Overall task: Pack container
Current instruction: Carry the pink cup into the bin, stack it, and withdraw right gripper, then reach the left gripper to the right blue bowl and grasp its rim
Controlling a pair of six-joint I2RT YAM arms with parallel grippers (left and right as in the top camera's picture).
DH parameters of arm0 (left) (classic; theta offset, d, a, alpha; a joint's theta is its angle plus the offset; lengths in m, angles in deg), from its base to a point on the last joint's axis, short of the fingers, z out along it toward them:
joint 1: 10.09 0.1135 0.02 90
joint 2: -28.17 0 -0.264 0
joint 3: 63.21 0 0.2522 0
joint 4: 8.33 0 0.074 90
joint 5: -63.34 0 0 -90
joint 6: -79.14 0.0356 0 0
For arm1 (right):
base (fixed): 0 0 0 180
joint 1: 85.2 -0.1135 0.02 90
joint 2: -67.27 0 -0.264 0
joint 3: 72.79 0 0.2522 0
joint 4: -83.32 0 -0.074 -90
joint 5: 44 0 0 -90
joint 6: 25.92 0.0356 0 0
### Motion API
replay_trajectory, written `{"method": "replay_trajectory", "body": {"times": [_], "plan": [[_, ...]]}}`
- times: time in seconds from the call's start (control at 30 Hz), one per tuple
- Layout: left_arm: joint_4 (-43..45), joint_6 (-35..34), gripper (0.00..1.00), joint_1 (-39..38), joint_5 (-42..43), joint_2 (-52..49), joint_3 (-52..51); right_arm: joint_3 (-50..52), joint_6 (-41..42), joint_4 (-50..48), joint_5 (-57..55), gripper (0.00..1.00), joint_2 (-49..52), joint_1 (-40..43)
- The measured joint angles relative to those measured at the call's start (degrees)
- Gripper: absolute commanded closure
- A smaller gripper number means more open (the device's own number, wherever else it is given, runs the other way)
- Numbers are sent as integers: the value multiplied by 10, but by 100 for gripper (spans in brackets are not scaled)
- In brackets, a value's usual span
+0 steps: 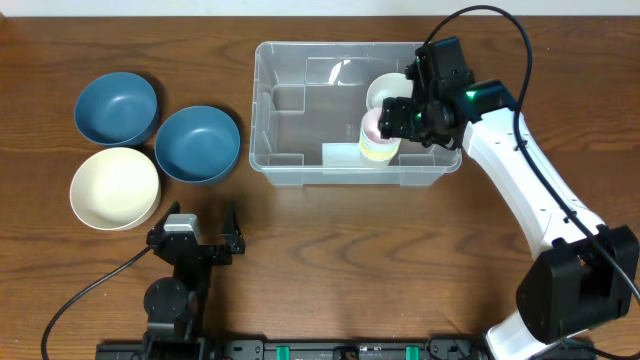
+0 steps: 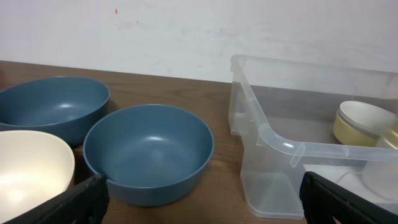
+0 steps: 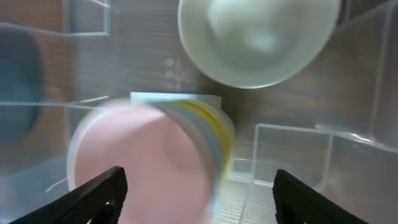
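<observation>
The clear plastic container (image 1: 290, 120) stands at the middle back of the table. Inside it on the right are a small cream bowl (image 1: 388, 90) and a stack of cups with a pink inside and yellow side (image 1: 376, 138). My right gripper (image 1: 402, 118) hangs over the container's right part, open. In the right wrist view the pink cup stack (image 3: 143, 162) is blurred between my wide-apart fingers (image 3: 199, 199), and the cream bowl (image 3: 258, 37) lies beyond. My left gripper (image 1: 195, 238) is open and empty near the front edge; the container wall (image 2: 280, 140) shows in its view.
Two blue bowls (image 1: 116, 107) (image 1: 197, 143) and a cream bowl (image 1: 114, 187) sit left of the container. In the left wrist view the near blue bowl (image 2: 148, 152) is just ahead of my left fingers (image 2: 202, 208).
</observation>
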Motion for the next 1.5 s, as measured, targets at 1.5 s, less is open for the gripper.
{"method": "replay_trajectory", "body": {"times": [1.5], "plan": [[9,-16,2,0,12,0,0,-104,9,117,-111,1,-31,292]]}}
